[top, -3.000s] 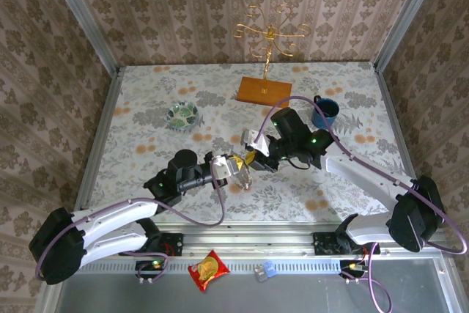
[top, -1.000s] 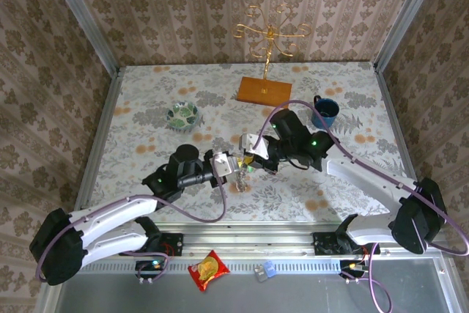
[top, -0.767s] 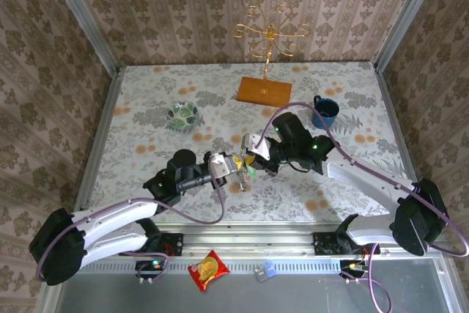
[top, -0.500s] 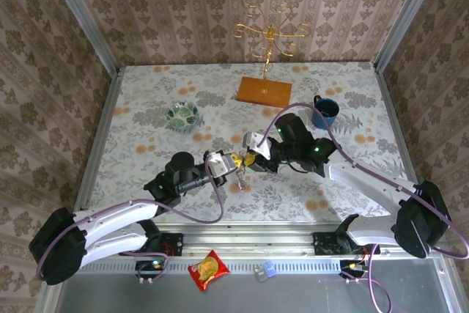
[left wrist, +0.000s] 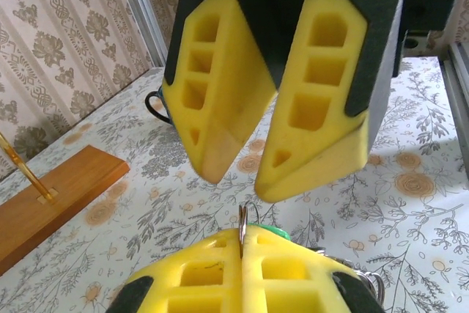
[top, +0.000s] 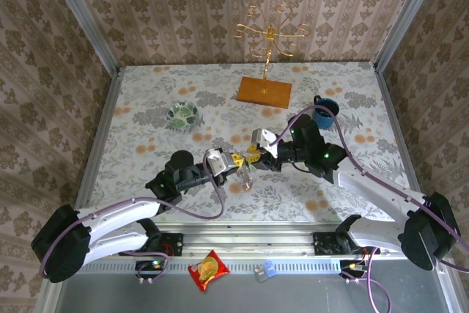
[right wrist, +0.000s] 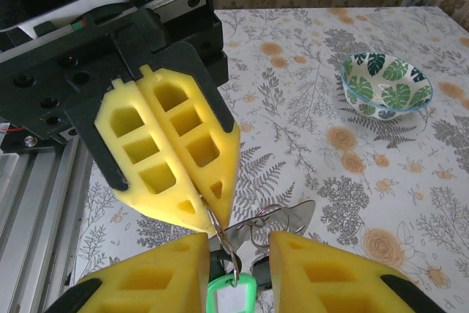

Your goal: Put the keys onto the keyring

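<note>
Arms meet tip to tip over the counter (top: 146, 108). Your left end effector (left wrist: 242, 243) is pinched tight on the keyring (left wrist: 242, 219); your right end effector (right wrist: 238, 245) stands half spread, nothing in its gap.

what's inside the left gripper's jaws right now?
A thin metal ring, pinched edge-on in the shut left gripper. A green-headed key and a silver key sit beside it. How far the ring reaches in is covered by the pads.

keyring (right wrist: 222, 243) upright midair; keys (right wrist: 229, 291) clustered against it, green head lowest
</note>
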